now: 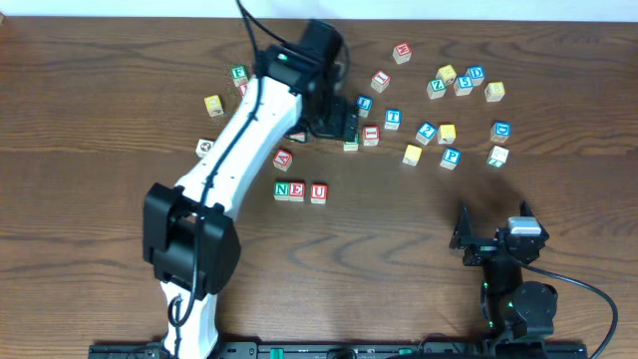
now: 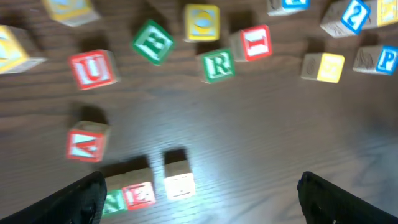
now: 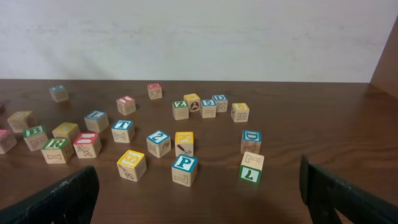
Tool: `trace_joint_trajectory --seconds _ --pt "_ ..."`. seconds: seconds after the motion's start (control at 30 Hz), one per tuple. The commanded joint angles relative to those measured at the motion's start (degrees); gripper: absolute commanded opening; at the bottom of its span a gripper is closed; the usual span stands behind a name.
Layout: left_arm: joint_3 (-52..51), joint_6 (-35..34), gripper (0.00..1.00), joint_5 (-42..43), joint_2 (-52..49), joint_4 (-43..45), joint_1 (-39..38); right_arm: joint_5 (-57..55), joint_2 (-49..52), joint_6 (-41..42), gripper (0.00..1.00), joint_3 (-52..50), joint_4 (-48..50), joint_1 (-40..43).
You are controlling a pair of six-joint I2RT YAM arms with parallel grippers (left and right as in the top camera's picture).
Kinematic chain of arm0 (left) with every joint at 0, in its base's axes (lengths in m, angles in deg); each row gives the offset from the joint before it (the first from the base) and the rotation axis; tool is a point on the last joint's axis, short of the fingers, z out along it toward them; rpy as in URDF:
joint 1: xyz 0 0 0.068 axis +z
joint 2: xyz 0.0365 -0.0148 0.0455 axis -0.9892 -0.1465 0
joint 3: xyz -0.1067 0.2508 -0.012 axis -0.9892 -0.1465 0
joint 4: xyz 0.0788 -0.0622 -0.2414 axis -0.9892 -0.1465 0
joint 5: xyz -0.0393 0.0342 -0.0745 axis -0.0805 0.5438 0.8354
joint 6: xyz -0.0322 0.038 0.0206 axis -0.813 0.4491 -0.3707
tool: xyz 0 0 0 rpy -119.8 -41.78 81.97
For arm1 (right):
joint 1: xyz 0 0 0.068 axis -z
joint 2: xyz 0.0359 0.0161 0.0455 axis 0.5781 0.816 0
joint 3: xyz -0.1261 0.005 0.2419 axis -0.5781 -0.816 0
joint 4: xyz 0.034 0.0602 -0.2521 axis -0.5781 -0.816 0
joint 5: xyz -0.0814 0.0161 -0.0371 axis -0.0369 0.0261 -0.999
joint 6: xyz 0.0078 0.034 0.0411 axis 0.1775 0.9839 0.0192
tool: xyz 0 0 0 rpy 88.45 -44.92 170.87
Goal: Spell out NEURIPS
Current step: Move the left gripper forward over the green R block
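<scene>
Cubes N (image 1: pixel 282 189), E (image 1: pixel 297 190) and U (image 1: pixel 318 192) stand in a row at mid table, N and E touching, U a small gap apart; they show blurred at the bottom of the left wrist view (image 2: pixel 138 194). Green R (image 2: pixel 217 64) and red I (image 2: pixel 255 42) lie side by side behind them. Blue P (image 1: pixel 451 157) (image 3: pixel 185 165) sits to the right, with a yellow-faced cube (image 1: pixel 412 154) (image 3: pixel 130 163) beside it. My left gripper (image 1: pixel 337 122) (image 2: pixel 199 196) hovers open and empty above the R and I area. My right gripper (image 1: pixel 493 223) (image 3: pixel 196 199) is open and empty near the front right.
Loose cubes lie around: red A (image 1: pixel 283 158), green L (image 1: pixel 497 156), a cluster at the back right (image 1: pixel 459 80), a yellow cube at the left (image 1: pixel 213 104). Another red cube lettered like U (image 2: pixel 92 68) lies left of R.
</scene>
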Motion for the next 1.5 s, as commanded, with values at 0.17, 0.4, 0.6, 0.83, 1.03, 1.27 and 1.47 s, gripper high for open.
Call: trace_joint_trajectory --seconds 0.17,0.4,0.6,0.83,1.03,1.27,1.47 --pt "1.22 -3.93 0.96 -0.96 -5.97 3.48 -3.41 0.09 -0.09 -0.46 0.99 -0.09 -0.22 0.42" --pt "1.31 -8.02 0.96 -2.6 -8.2 6.99 -3.5 0.11 -0.09 -0.46 0.99 -0.09 -0.22 0.42" --pt "1.31 -10.38 0.96 -8.39 -8.63 8.28 -3.56 0.11 -0.09 -0.46 0.99 -0.09 -0.22 0.42" --pt "1.31 -11.23 0.96 -9.38 -12.46 9.14 -3.78 0.11 -0.09 -0.46 0.99 -0.09 -0.22 0.42" --pt "1.31 -11.45 0.96 -9.18 -13.64 10.12 -3.87 0.11 -0.09 -0.46 0.99 -0.09 -0.22 0.42" --pt "1.27 -11.43 0.96 -9.25 -14.51 11.47 -3.87 0.11 -0.09 -0.46 0.99 -0.09 -0.22 0.42" --pt "1.27 -11.43 0.96 -9.22 -16.0 11.47 -3.87 0.11 -0.09 -0.46 0.99 -0.09 -0.22 0.42"
